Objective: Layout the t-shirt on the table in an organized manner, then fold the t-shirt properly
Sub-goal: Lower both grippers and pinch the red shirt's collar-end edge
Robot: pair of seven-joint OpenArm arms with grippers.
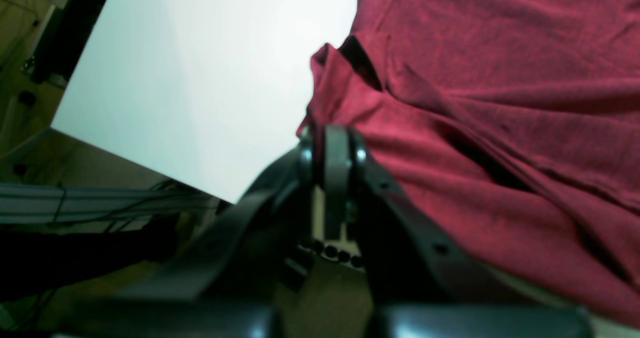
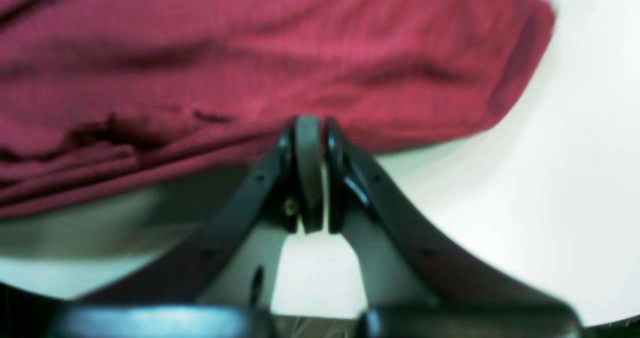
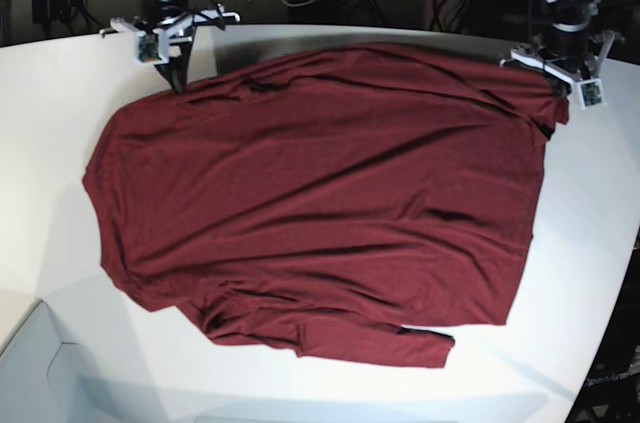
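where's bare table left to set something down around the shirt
Bare table lies left of the t-shirt, along the near edge below its hem, and at the right beside its side. The far edge is crowded: the right gripper and left gripper pinch the shirt there.

I read no text, label, brand or number in any view. The t-shirt carries no print, and the table bears no markings.
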